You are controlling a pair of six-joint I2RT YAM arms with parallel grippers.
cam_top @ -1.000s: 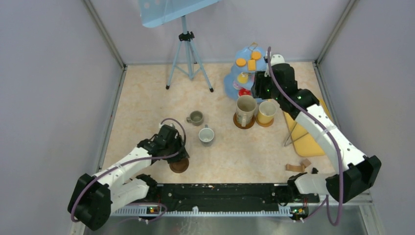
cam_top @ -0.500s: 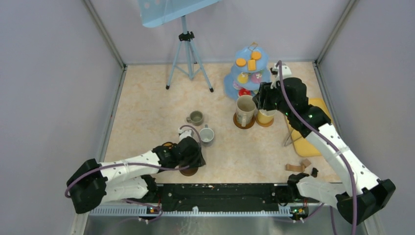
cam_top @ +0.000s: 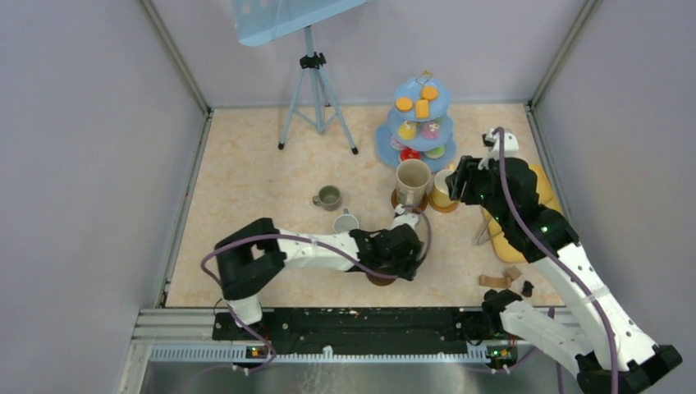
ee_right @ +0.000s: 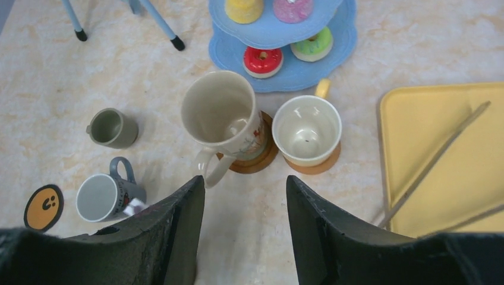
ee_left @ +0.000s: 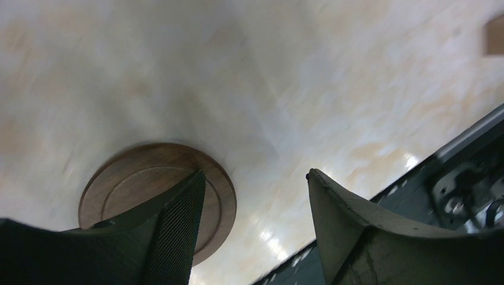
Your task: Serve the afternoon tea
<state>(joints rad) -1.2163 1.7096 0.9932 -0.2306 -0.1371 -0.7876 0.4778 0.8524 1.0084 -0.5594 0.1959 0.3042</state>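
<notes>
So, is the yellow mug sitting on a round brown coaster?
Yes, the yellow mug stands upright on a round brown coaster.

Matt wood-look coaster, glossy marbled tabletop, glazed cream mug, perhaps ceramic, smooth yellow tray

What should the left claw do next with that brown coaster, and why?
Probably keep the left gripper sliding the brown coaster to the right. The open fingers straddle bare table; the coaster lies flat, partly behind one finger, so closing now would likely miss it.

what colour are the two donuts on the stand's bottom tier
A red donut and a green donut; clearest in the right wrist view.
</notes>
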